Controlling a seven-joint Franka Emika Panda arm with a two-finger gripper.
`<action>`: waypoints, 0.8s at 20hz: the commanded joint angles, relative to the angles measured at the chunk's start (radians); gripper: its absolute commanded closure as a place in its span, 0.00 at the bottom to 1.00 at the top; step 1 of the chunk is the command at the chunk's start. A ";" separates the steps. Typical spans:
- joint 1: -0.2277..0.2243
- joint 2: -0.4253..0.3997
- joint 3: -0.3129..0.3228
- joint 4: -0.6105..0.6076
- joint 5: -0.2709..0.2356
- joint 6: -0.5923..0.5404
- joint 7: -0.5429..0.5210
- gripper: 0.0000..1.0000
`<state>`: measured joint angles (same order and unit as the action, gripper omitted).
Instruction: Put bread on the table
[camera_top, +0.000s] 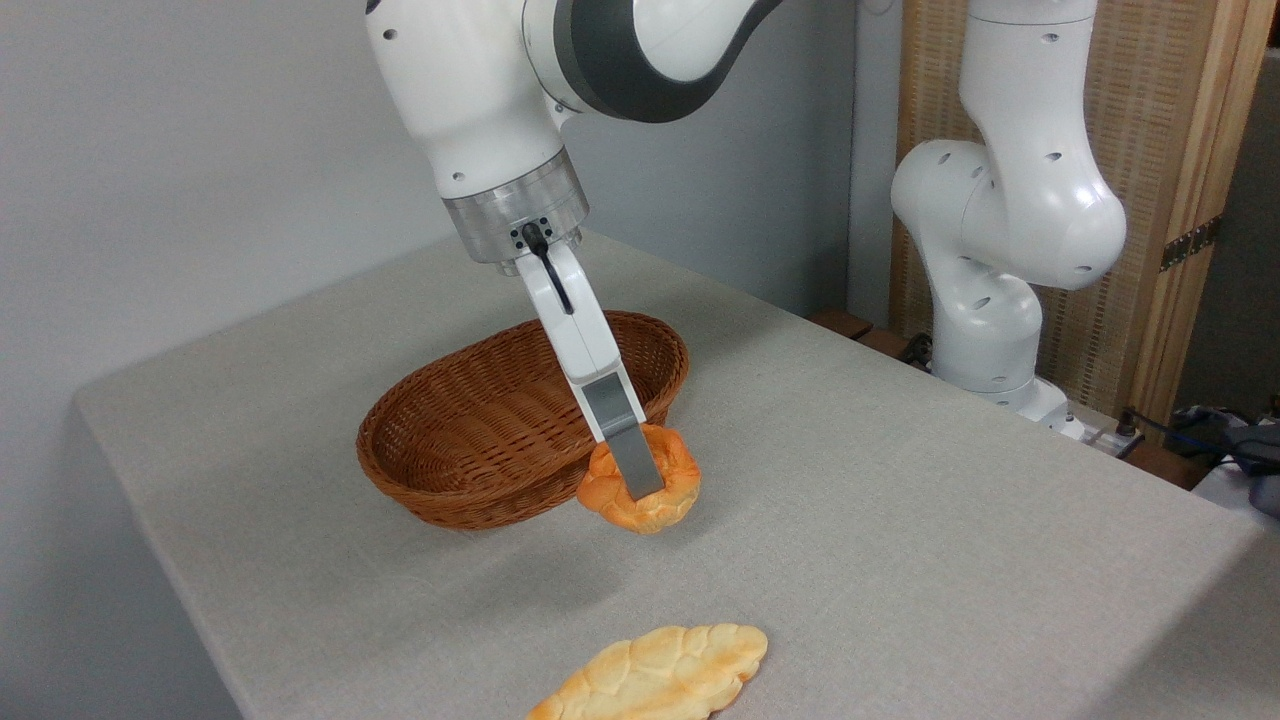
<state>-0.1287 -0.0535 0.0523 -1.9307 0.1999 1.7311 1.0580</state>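
Observation:
The bread (668, 500), a small round golden-orange bun with a lumpy top, hangs just outside the right front rim of the wicker basket. My gripper (642, 482) is shut on it, and one grey finger (632, 448) covers its middle. The other finger is hidden behind the bun. The bun hangs clear above the grey-beige table (900, 500).
The brown oval wicker basket (480, 440) stands empty to the left of the bun. A long flat pale braided loaf (660, 675) lies near the table's front edge. The arm's white base (1000, 300) rises at the back right.

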 joint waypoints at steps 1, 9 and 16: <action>-0.008 -0.008 0.011 -0.008 0.016 0.019 0.017 0.00; -0.008 -0.009 0.011 -0.007 0.016 0.030 0.016 0.00; -0.006 -0.014 0.011 0.059 -0.026 0.025 -0.077 0.00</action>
<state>-0.1285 -0.0546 0.0524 -1.9245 0.2004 1.7489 1.0511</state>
